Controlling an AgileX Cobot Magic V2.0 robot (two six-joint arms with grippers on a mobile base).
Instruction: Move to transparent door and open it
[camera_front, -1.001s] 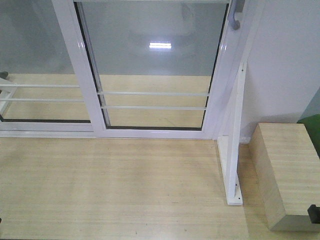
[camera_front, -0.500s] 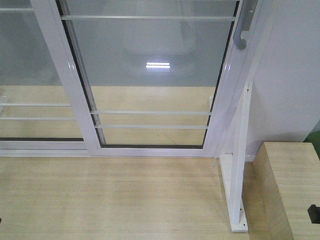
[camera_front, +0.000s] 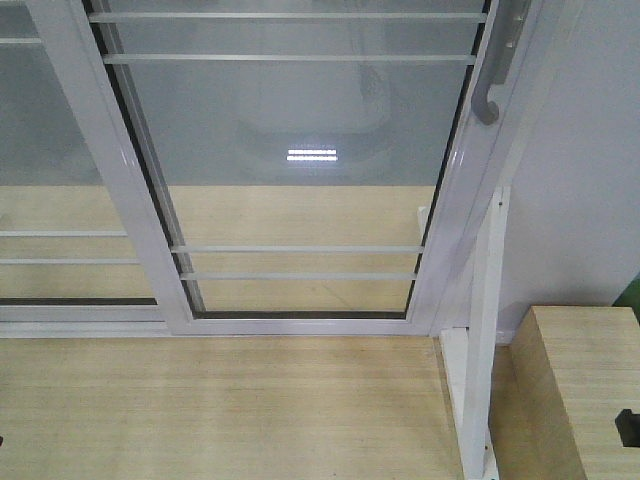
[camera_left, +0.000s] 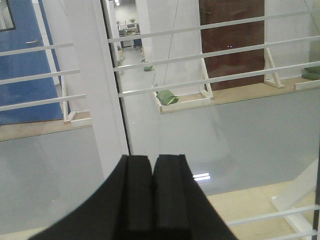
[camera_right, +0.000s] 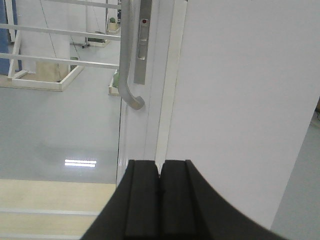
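The transparent door (camera_front: 300, 180) fills the front view: a white-framed glass panel with thin horizontal white bars, its frame leaning in the picture. Its curved grey handle (camera_front: 492, 85) hangs on the right stile. In the right wrist view the handle (camera_right: 126, 75) stands above and slightly left of my right gripper (camera_right: 160, 165), which is shut on nothing and apart from it. My left gripper (camera_left: 152, 160) is shut too, empty, facing the glass and the white stile (camera_left: 102, 100) between the two panels.
A second glass panel (camera_front: 50, 180) without a handle stands to the left. A slanted white frame post (camera_front: 482, 330) on a floor plate rises at the right, with a white wall (camera_front: 590, 150) behind it. A pale wooden box (camera_front: 575, 400) sits at the bottom right.
The view has closed in on the door: its frame, bars and handle have slid down and grown in the front view, and the wooden box has shifted toward the lower right.
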